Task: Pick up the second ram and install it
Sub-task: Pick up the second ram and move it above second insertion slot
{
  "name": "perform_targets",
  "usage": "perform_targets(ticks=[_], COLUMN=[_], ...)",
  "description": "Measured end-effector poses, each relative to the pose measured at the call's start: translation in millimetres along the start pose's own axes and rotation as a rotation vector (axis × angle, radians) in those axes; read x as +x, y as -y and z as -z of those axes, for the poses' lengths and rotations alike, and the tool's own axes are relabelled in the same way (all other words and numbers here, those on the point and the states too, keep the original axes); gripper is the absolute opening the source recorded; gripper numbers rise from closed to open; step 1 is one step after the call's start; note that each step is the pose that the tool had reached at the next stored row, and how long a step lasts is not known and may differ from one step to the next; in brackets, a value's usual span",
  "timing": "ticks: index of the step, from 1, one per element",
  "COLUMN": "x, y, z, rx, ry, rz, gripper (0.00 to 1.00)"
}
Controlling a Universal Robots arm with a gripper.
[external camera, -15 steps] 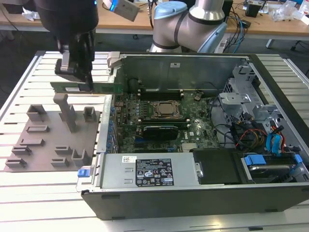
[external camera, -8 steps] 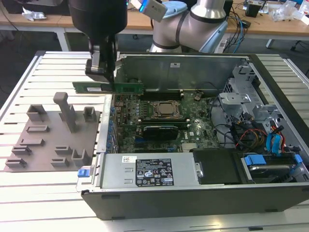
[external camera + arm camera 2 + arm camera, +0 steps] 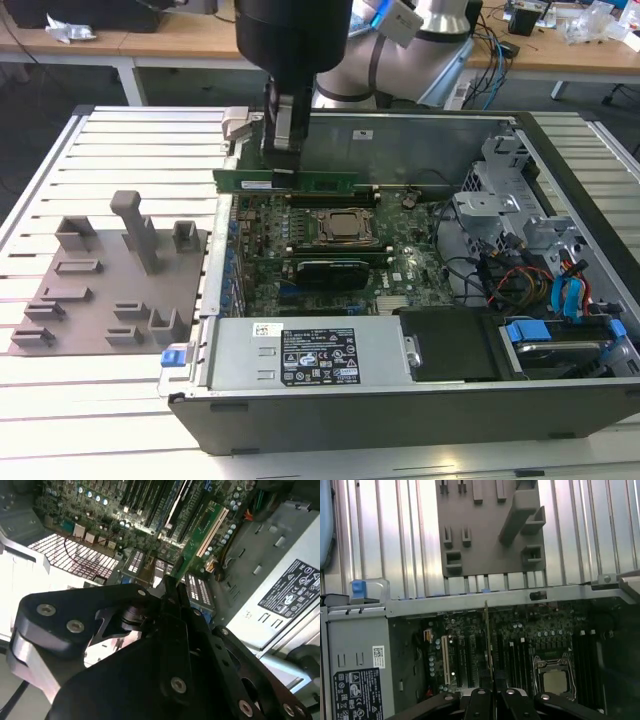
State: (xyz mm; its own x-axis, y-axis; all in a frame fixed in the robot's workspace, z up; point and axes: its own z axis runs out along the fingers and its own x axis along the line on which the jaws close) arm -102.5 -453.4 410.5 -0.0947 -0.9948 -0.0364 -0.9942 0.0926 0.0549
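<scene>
The second ram is a long, thin green stick held level and on edge above the far side of the motherboard, inside the open computer case. My gripper is shut on the stick near its middle. In the first wrist view the ram is seen edge-on, rising from my gripper over the dark memory slots beside the CPU socket. In the second wrist view my gripper hangs over the board's slots.
A grey tray with raised blocks lies on the slatted table at the exterior view's left of the case. The power supply fills the case's near side. Cables and drive bays crowd the exterior view's right.
</scene>
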Motion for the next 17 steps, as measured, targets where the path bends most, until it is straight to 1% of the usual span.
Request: perform_targets(ticks=[3, 6, 7, 9, 10, 13, 14, 15, 16, 17], x=[-0.7, -2.0, -2.7, -3.8, -4.7, -6.1, -6.7, -7.4, -9.0, -12.1], y=[7.3, 21.3, 28.9, 39.8, 47.9, 59.0, 62.4, 65.0, 66.8, 69.0], z=[0.3, 1.1, 1.4, 1.9, 2.1, 1.7, 1.2, 0.7, -1.0, -4.3], rx=[-0.0002, -0.0012, -0.0016, -0.0023, -0.0031, -0.0053, -0.0071, -0.0088, -0.0096, -0.0098], ry=[-0.0004, -0.0006, -0.0005, -0.0006, -0.0006, 0.0003, 0.0097, 0.0269, 0.0323, 0.0321], rz=[0.0, 0.0, 0.0, 0.0, 0.0, 0.0, 0.0, 0.001, 0.002, 0.004], gripper=[0.14, 0.14, 0.14, 0.14, 0.14, 0.14, 0.14, 0.14, 0.14, 0.14])
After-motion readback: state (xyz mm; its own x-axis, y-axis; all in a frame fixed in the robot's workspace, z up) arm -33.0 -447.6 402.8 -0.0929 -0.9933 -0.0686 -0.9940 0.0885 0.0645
